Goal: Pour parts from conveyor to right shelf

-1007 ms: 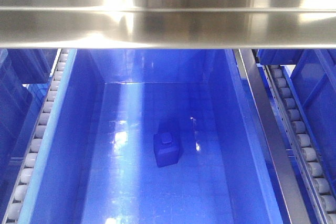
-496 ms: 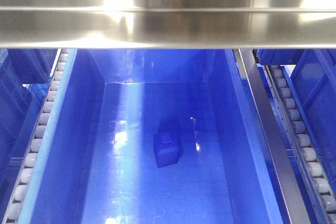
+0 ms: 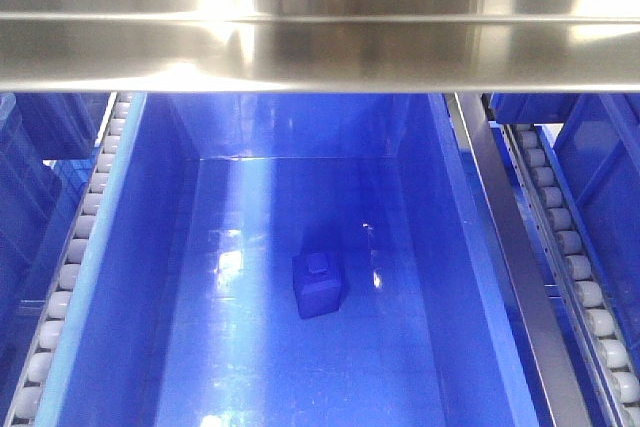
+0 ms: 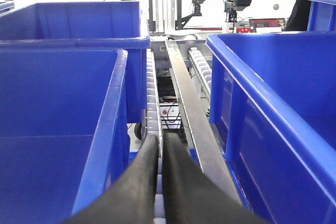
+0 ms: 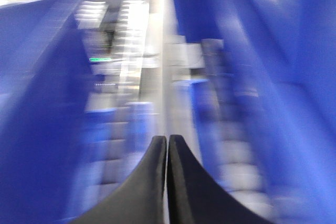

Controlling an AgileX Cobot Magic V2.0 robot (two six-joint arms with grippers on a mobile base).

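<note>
Nothing much has shifted in the front view over the last second: the part sits in the same spot on the bin floor, and only the framing has crept a hair. That stillness suggests the pour is done and the piece has settled, so what is changing now is the arms, not the load.

Largest first, the shelf [image 3: 300, 47] fills the front view with its bright steel crossbar, and white roller rails [image 3: 75, 267] run down either side. Beneath the bar sits the big blue bin [image 3: 440, 247], open-topped and glossy, seen from above. On its floor, a little right of centre and well apart from every wall, rests the single blue part [image 3: 318, 285], upright with its stud on top.

The left wrist view looks along a roller rail between two blue bins (a person in a dark shirt stands far back at the right edge). The left gripper [image 4: 159, 148] has its two black fingers pressed together with nothing between them. The right gripper [image 5: 167, 145] is likewise closed and empty, but its view is heavily smeared, which I read as that arm moving fast, on its way down. The conveyor is not in sight.
</note>
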